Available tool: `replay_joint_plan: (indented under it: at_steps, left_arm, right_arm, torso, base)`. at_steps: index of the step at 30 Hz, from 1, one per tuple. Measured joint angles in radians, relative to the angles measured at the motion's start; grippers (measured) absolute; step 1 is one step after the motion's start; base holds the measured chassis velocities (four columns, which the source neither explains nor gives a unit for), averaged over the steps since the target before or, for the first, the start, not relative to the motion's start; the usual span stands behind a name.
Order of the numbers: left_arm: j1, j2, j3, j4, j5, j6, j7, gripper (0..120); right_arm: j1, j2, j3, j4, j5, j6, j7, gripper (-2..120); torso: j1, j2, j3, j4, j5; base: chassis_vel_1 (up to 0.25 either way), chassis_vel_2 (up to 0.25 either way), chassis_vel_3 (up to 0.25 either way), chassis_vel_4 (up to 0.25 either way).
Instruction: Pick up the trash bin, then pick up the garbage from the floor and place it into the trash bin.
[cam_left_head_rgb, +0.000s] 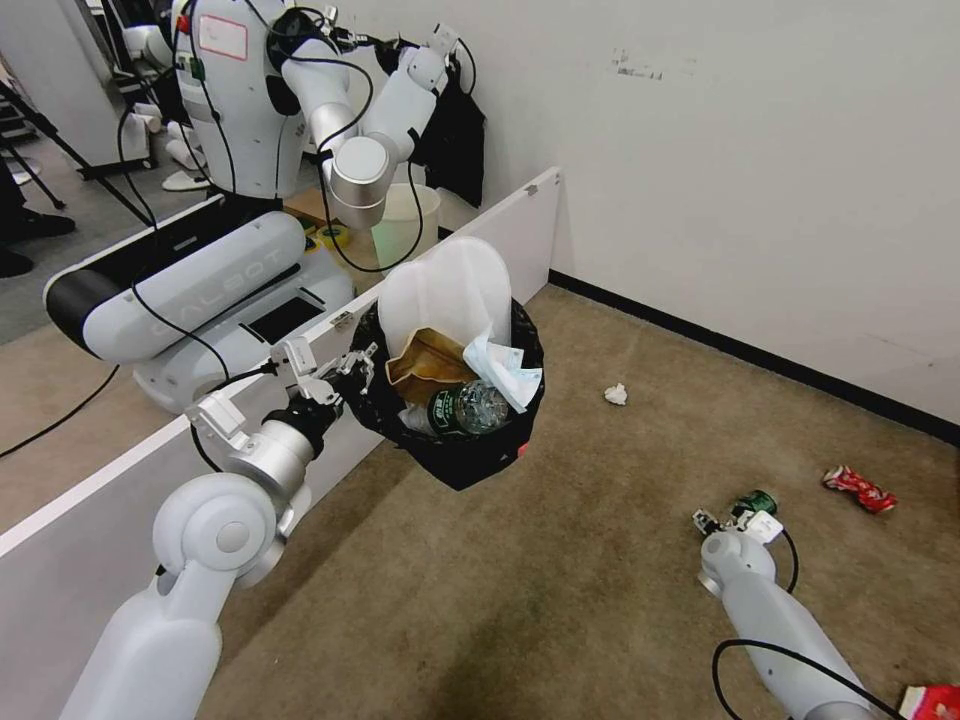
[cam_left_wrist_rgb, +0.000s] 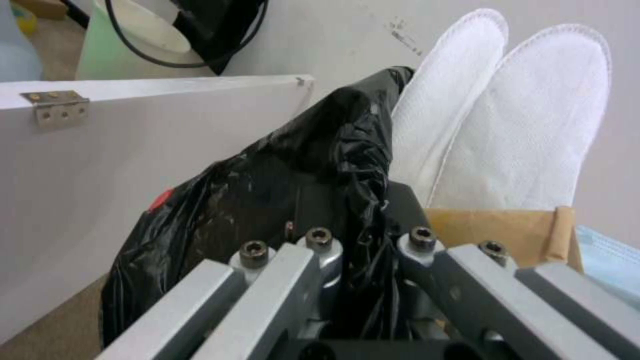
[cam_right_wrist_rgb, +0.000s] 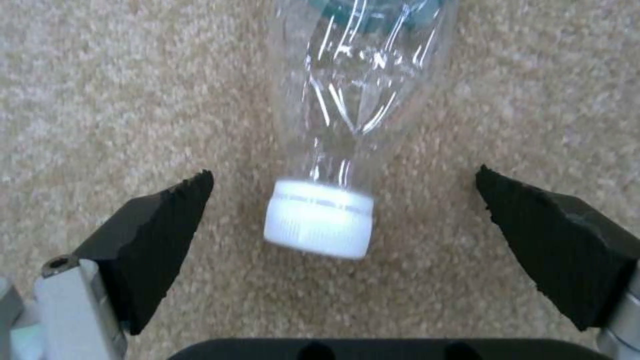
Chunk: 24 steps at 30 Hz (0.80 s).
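Left claw (cam_left_head_rgb: 352, 372) clamped on trash bin (cam_left_head_rgb: 455, 440) rim, holding two slippers (cam_left_head_rgb: 445, 285), one bottle. Right claw (cam_right_wrist_rgb: 343, 210) spread apart around one floor bottle (cam_right_wrist_rgb: 347, 100); one can (cam_left_head_rgb: 858, 489), one wad (cam_left_head_rgb: 616, 394) loose.

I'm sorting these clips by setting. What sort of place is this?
Likely an indoor robot test room: a beige carpet floor penned by low white hinged boards, a second robot standing behind them, and litter such as a crushed red can scattered about.
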Motion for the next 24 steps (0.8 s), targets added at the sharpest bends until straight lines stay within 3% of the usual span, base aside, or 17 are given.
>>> replay_joint_plan:
  at_steps: [2, 6, 7, 12, 20, 24]
  left_arm:
    - [0.0, 0.0, 0.0, 0.0, 0.001, 0.0, 0.0, 4]
    - [0.0, -0.001, 0.0, 0.0, 0.001, 0.0, 0.001, 4]
    - [-0.001, -0.001, 0.0, 0.0, 0.001, 0.0, 0.001, 4]
    - [-0.002, 0.0, -0.001, 0.0, 0.001, 0.0, 0.001, 4]
    - [0.004, -0.003, -0.003, 0.0, 0.006, -0.001, 0.003, 4]
    - [0.005, -0.004, -0.003, 0.0, 0.008, -0.001, 0.003, 4]
  right_arm:
    - [-0.001, 0.002, -0.001, -0.001, -0.002, 0.0, -0.001, 100]
    - [-0.002, 0.007, -0.002, -0.003, -0.007, 0.0, -0.001, 89]
    - [-0.003, 0.008, -0.002, -0.002, -0.009, 0.0, -0.003, 81]
    - [-0.004, 0.006, -0.002, 0.001, -0.01, 0.001, -0.007, 67]
    - [-0.003, 0.004, -0.009, 0.005, -0.013, 0.007, -0.019, 34]
    - [-0.002, 0.003, -0.011, 0.006, -0.014, 0.008, -0.022, 28]
  torso:
    - [0.0, 0.0, 0.0, -0.0001, 0.0]
    - [0.0, 0.0, 0.0, -0.0002, -0.0002]
    - [0.0, 0.0, 0.0, -0.0004, -0.0005]
    - [0.0, 0.0, 0.0, -0.0007, -0.0004]
    - [0.0, 0.0, 0.0, 0.0002, 0.0004]
    - [0.0, 0.0, 0.0, 0.0002, 0.0004]
  base:
    - [0.0, 0.0, 0.0, 0.0]
    - [0.0, 0.0, 0.0, 0.0]
    - [0.0, 0.0, 0.0, 0.0]
    - [0.0, 0.0, 0.0, 0.0]
    - [0.0, 0.0, 0.0, 0.0]
    - [0.0, 0.0, 0.0, 0.0]
